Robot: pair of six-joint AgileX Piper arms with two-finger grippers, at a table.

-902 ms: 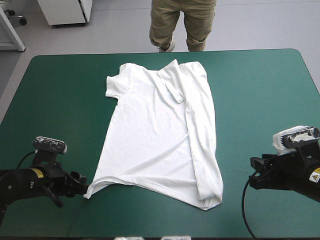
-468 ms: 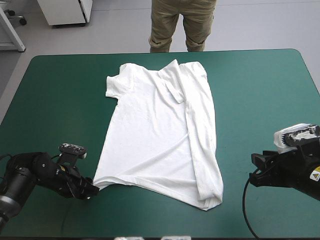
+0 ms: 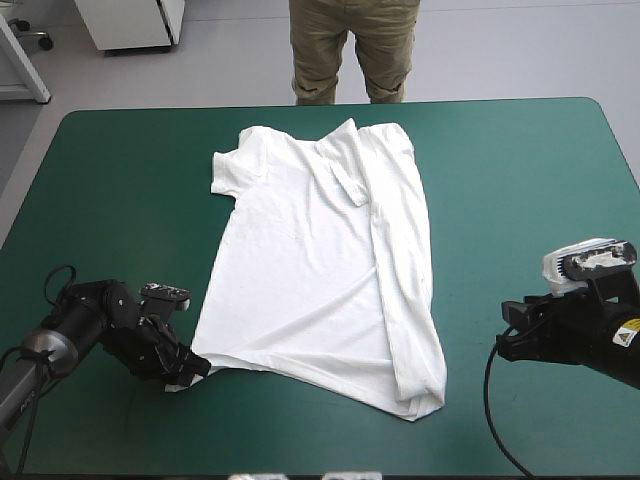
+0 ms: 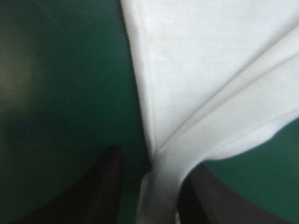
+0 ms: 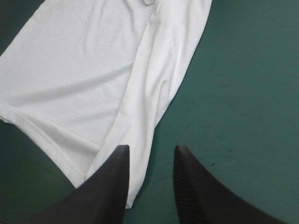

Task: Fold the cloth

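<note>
At the near left, your left pincer sits low on the teal-green worktop, its black fingers parted with the T-shirt's near-left hem corner lying between them. At the near right, your right pincer also stands open, apart from the cloth. The white T-shirt lies spread flat mid-worktop, its right side folded inward and its collar toward the far edge.

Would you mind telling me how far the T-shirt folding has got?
Done: the T-shirt lies flat, one long side folded inward. In hand: the left pincer straddles a near hem corner; the right pincer is open, clear of it. Left: the remaining folds.
</note>
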